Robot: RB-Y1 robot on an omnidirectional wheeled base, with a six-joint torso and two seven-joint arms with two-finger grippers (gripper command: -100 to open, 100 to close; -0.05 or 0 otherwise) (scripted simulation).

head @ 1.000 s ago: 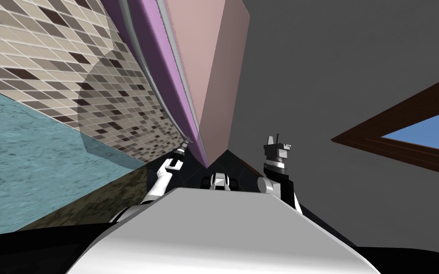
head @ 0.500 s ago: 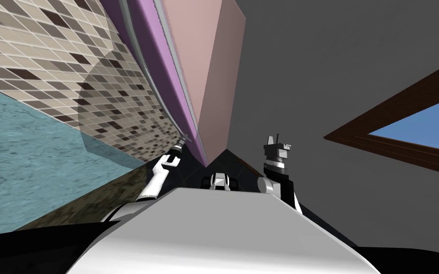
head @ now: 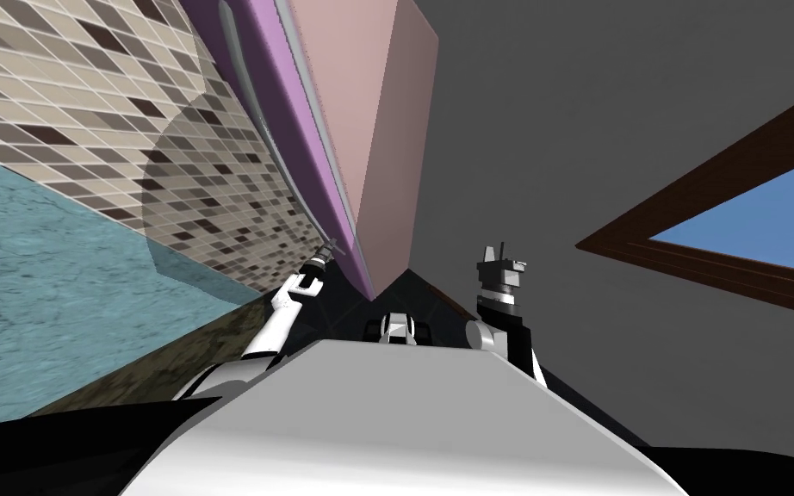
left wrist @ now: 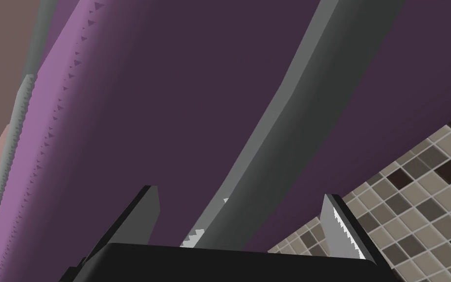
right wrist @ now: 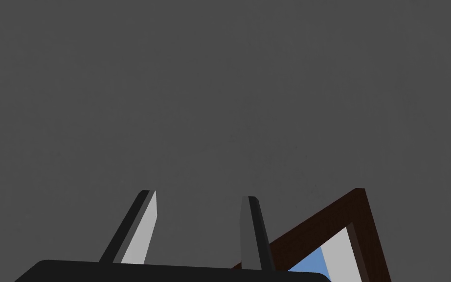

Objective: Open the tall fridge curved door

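The tall fridge has a purple curved door with a long grey curved handle and a pinkish body. My left gripper is at the door's lower end. In the left wrist view the fingers of the left gripper stand wide open on either side of the handle bar, which runs across the dark purple door face; neither finger presses it. My right gripper is held up to the right of the fridge, fingers apart with nothing between them.
A mosaic tiled wall lies left of the fridge, with a teal surface below it. A grey wall and a brown-framed window stand to the right.
In the head picture the fridge and the window have slid a little left. My left arm has stretched further out, and its hand sits a bit more to the left at the door.
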